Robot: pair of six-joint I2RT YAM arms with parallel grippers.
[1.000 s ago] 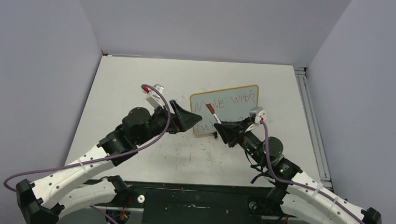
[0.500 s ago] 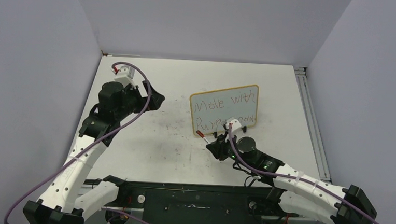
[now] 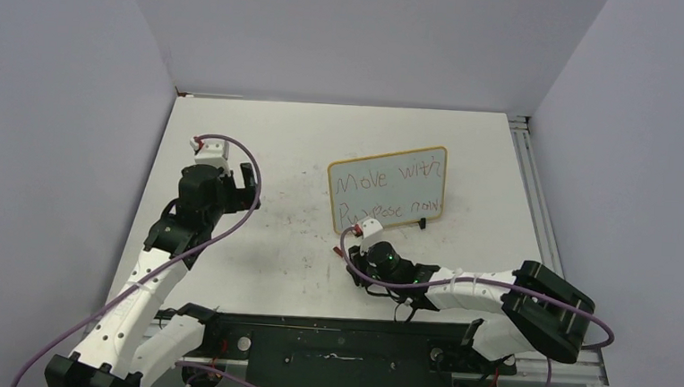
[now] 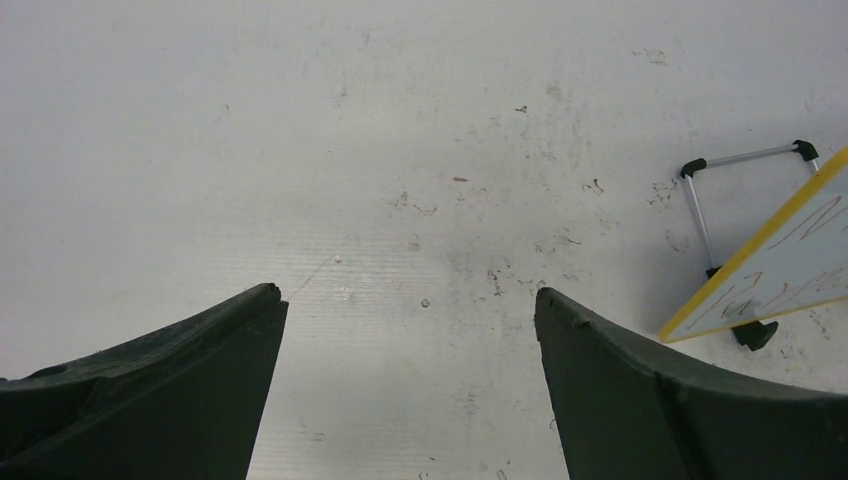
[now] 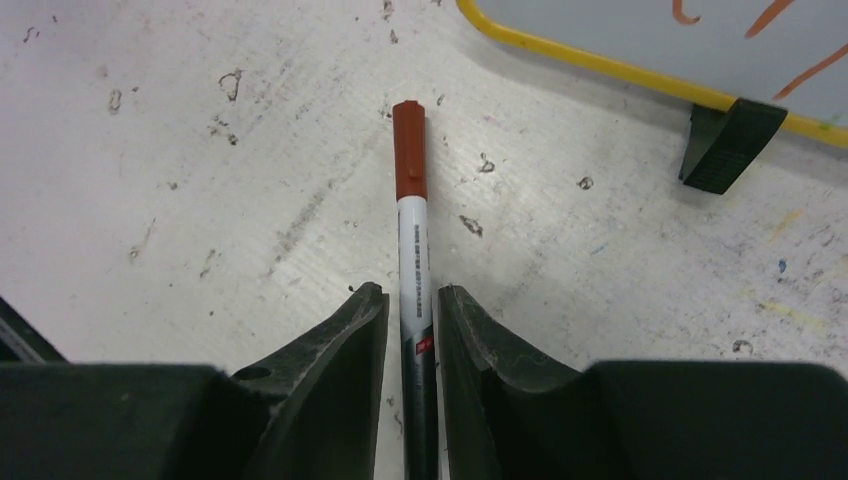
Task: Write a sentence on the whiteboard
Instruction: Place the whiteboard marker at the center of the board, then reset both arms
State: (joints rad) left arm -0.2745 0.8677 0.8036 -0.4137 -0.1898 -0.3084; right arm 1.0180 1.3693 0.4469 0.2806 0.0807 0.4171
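The whiteboard (image 3: 385,187) stands right of the table's middle on small black feet (image 5: 725,140), its yellow frame showing. The sentence (image 3: 390,196) runs over it in two thin reddish-brown lines. A marker (image 5: 410,230) with a red-brown cap lies flat on the table just in front of the board's left corner. My right gripper (image 5: 412,292) is low over it, jaws slightly open on either side of the barrel with slim gaps. My left gripper (image 3: 253,188) hovers left of the board, wide open and empty; the left wrist view shows the board's corner (image 4: 790,270) at right.
The white table (image 3: 261,135) is scuffed with old marker specks. A metal stand leg with black caps (image 4: 745,160) props the board from behind. Grey walls close in left, back and right; a rail (image 3: 535,196) runs along the right table edge.
My left arm has pulled back left from the board with its jaws wide. My right arm has swung down and left, laid the marker on the table and loosened its jaws.
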